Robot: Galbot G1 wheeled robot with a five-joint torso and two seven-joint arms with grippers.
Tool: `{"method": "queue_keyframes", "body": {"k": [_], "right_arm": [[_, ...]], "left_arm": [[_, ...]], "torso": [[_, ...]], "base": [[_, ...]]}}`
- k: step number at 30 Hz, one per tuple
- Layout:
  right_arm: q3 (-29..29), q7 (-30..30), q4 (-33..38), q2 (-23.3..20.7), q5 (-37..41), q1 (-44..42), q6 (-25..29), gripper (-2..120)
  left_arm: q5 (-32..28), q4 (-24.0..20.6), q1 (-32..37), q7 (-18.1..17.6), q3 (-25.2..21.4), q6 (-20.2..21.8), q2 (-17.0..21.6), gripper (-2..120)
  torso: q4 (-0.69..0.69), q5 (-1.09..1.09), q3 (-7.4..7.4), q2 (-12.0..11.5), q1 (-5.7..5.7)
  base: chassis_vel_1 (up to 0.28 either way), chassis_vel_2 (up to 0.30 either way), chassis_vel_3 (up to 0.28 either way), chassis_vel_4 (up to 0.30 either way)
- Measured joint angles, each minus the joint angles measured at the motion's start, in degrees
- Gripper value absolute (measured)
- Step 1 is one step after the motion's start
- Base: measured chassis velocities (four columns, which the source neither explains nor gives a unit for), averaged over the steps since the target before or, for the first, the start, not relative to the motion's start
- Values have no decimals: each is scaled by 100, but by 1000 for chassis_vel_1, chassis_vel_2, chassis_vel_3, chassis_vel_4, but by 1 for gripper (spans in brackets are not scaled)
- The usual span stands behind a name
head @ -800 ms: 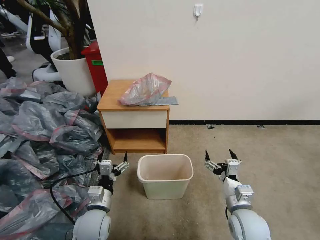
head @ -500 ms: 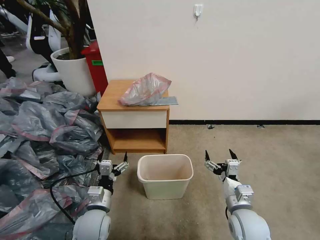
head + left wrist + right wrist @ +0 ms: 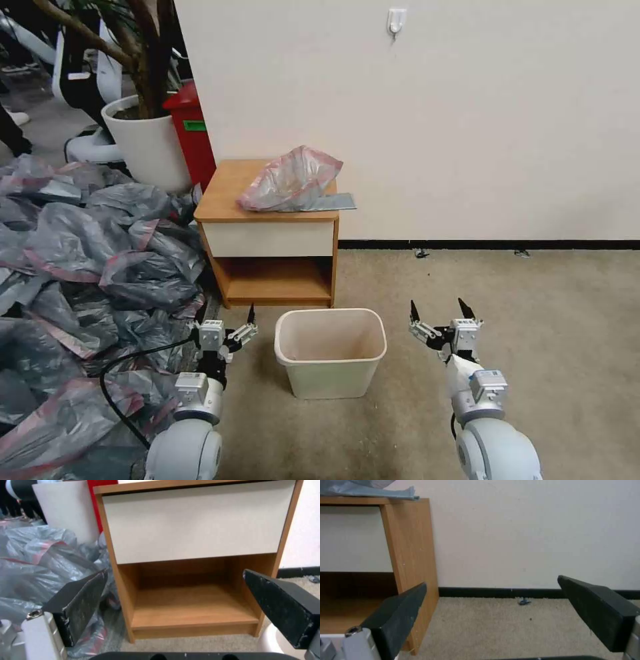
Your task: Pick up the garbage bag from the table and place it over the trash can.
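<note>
- Nothing has shifted: left end effector (image 3: 230, 331) and right end effector (image 3: 440, 319) stay spread wide, flanking the trash can (image 3: 331, 351).
- The garbage bag (image 3: 291, 180) lies untouched on the surface (image 3: 223, 199), ahead and above both; pickup hasn't begun.

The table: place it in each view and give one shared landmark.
Head view: table at centre against the wall, beyond the trash can.
Left wrist view: its drawer front and open shelf, seen head-on.
Right wrist view: its side panel at the picture's left.
Shared landmark: the cream drawer front.
</note>
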Motion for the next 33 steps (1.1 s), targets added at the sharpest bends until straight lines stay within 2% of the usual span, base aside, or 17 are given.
{"method": "queue_keyframes", "body": {"k": [20, 22, 24, 26, 28, 31, 33], "right_arm": [[7, 4, 20, 5, 0, -17, -5, 100], [70, 115, 277, 58, 7, -173, -60, 100], [190, 315, 730, 162, 33, -467, -166, 100], [264, 445, 1012, 227, 50, -647, -235, 100], [336, 644, 1325, 240, 333, -835, -279, 100], [303, 701, 1323, 181, 521, -790, -210, 100], [260, 705, 1261, 157, 555, -743, -119, 100]], "left_arm": [[-31, -31, 12, -17, 0, 6, 30, 100], [-345, -284, 127, -172, -10, 83, 265, 100], [-863, -707, 324, -464, -53, 223, 662, 100], [-1001, -803, 374, -547, -54, 247, 768, 100], [-1097, -777, 421, -599, -11, 148, 874, 100], [-1114, -717, 417, -608, 2, 51, 919, 100], [-1114, -678, 414, -608, 22, 13, 932, 100]], "torso": [[0, 0, 0, 0, 0], [1, -1, 0, 0, 0], [1, 4, 0, 0, 0], [1, 3, -1, 0, 0], [-2, -7, -1, 0, 0], [-1, 3, -1, 0, -1], [0, -2, 0, 0, 0]], "base": [[0, 0, 0, 0], [0, 0, 0, 0], [0, 0, 0, 0], [0, 0, 0, 0], [0, 0, 0, 0], [0, 0, 0, 0], [0, 0, 0, 0]]}}
